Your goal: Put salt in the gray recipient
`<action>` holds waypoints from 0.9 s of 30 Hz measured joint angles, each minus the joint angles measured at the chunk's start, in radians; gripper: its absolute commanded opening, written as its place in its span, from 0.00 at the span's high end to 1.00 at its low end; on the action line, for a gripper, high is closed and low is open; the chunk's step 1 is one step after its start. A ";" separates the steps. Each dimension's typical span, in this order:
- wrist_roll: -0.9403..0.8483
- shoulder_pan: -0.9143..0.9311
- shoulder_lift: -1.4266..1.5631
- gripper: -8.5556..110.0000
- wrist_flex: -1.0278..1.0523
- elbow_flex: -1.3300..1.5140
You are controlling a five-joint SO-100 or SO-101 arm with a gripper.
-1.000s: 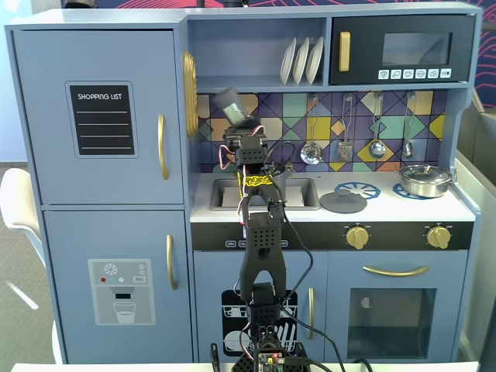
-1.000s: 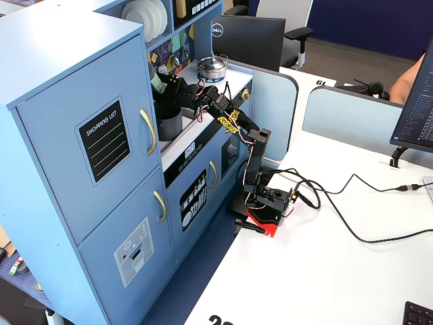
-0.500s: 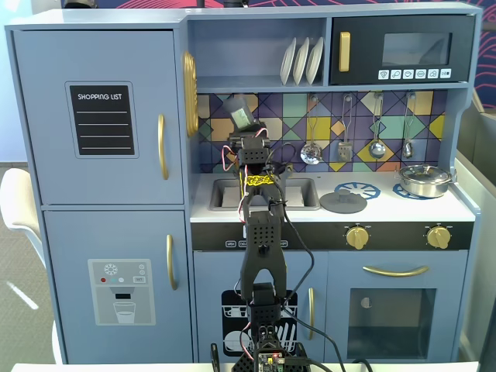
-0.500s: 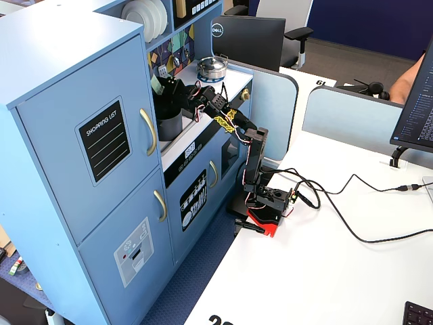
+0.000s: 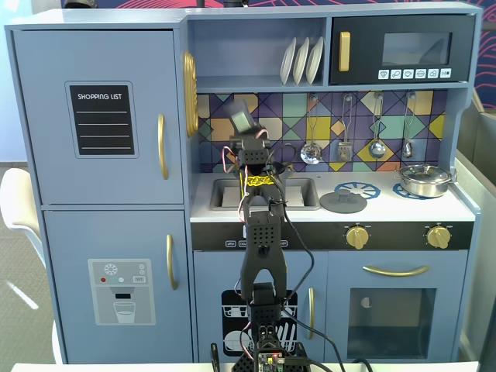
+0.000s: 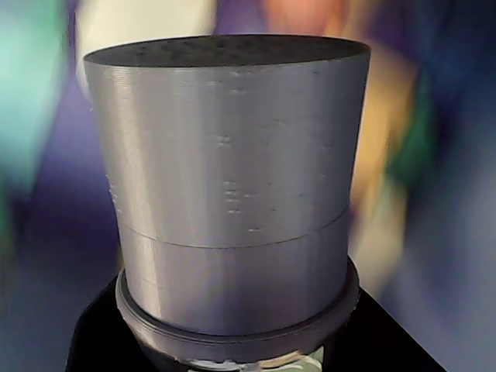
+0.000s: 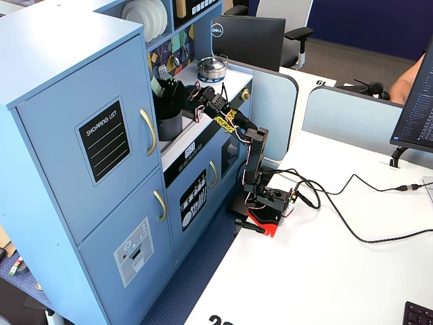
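Observation:
My gripper (image 5: 248,138) is shut on the salt (image 5: 242,118), a dark gray shaker with a pale green label. It holds the shaker tilted, high in front of the tiled backsplash. In the wrist view the salt (image 6: 232,178) fills the frame, with the black jaws pressed on both sides of its lower end. In a fixed view from the side, the salt (image 7: 157,87) hangs in the gripper (image 7: 170,91) just above the gray recipient (image 7: 169,125), a matte gray pot standing at the sink end of the counter. In the front fixed view the arm hides the pot.
A shiny silver pan (image 5: 425,180) sits on the right burner. A flat gray lid (image 5: 343,202) lies on the left burner. Utensils (image 5: 377,147) hang on the backsplash and plates (image 5: 302,60) stand on the shelf above. The sink (image 5: 225,194) lies behind the arm.

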 measured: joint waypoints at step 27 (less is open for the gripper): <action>-0.031 0.018 0.000 0.93 -0.083 0.055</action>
